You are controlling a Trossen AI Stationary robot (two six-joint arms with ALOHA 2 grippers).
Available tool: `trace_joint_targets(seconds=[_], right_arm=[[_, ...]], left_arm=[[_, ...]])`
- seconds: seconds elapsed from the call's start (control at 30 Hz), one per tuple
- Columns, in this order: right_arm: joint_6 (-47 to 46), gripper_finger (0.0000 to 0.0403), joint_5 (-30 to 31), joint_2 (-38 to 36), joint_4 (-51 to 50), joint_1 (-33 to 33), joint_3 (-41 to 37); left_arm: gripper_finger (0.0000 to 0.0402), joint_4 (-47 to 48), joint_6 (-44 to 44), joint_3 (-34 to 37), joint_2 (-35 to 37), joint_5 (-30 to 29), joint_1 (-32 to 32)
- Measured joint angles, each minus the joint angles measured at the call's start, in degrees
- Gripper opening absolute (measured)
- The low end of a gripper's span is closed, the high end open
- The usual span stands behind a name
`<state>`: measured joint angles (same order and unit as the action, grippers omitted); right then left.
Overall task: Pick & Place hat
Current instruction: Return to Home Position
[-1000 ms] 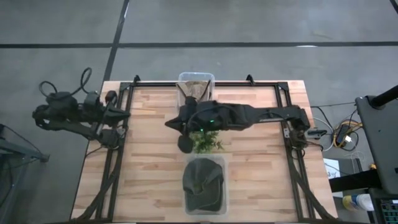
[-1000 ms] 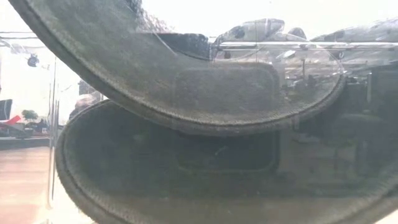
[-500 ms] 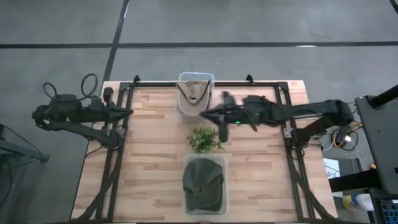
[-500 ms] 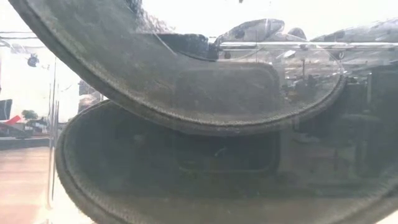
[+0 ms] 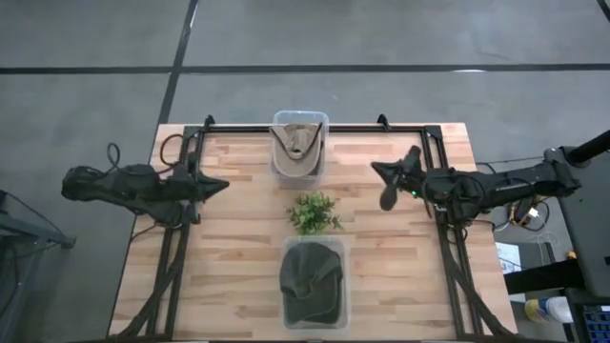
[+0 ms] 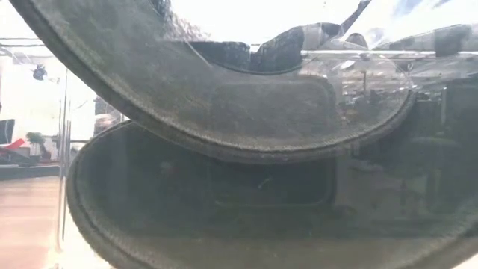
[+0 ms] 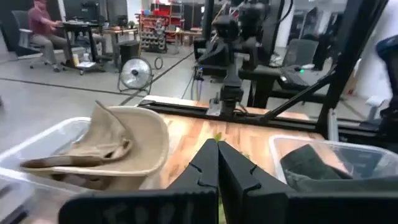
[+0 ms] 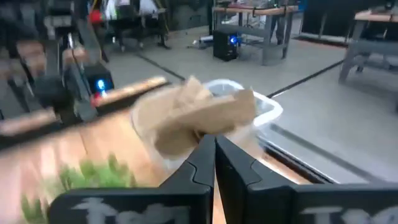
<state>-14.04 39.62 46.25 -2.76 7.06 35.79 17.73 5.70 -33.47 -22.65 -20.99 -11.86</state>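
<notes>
Caps sit in two clear bins, and neither hand holds one. A tan cap lies in the far bin at the back edge of the worktop. This bin stands between the two hands and a little beyond both.

The left hand hangs over the worktop's left side, pointing inward. The tan cap is ahead of it and off toward the back, well apart. Its fingers are pressed together with nothing between them.

The right hand hangs over the right side, also pointing inward. It is nearer the far bin than the left hand is, but does not touch it. Its fingers meet as well and hold nothing.

A dark cap fills the near bin at the front edge. It is ahead of both hands, off toward the front, and well apart from each. From worktop height, two dark brims show against the bin's clear wall, one above the other.

A small green plant stands between the two bins, roughly midway between the hands and touching neither.
</notes>
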Motion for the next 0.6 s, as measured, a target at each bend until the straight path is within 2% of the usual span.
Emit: trace_joint_targets(seconds=[0.1, 0.2, 0.27, 0.33, 0.4, 0.47, 0.6], right_arm=[[0.0, 0.0008, -4.3, -5.1, -1.2, 0.6, -4.2], [5.1, 0.0009, -9.3, -8.6, 5.2, 0.6, -8.5], [9.8, 0.0009, -17.6, -10.6, 8.5, 0.5, -11.6], [10.6, 0.0009, -25.1, -12.7, 10.5, 0.2, -14.0], [9.7, 0.0009, -29.7, -15.4, 11.5, 0.1, -16.7], [9.3, 0.0009, -31.8, -18.0, 11.6, 0.1, -19.4], [10.3, 0.0009, -32.0, -24.6, 15.4, 0.0, -24.3]], left_arm=[[0.0000, -5.5, 0.2, 3.7, 1.0, 1.0, 0.0], [0.0000, -12.7, -2.7, 6.8, 2.2, 1.0, 0.0], [0.0000, -14.3, -4.2, 8.6, 3.1, 0.9, 0.0], [0.0000, -13.1, -4.0, 10.0, 4.4, 1.0, 0.0], [0.0000, -12.3, -2.7, 11.2, 5.5, 1.0, 0.0], [0.0000, -12.3, -2.2, 12.4, 7.0, 1.0, 0.0], [0.0000, -11.2, -2.1, 14.4, 10.2, 1.0, 0.0]])
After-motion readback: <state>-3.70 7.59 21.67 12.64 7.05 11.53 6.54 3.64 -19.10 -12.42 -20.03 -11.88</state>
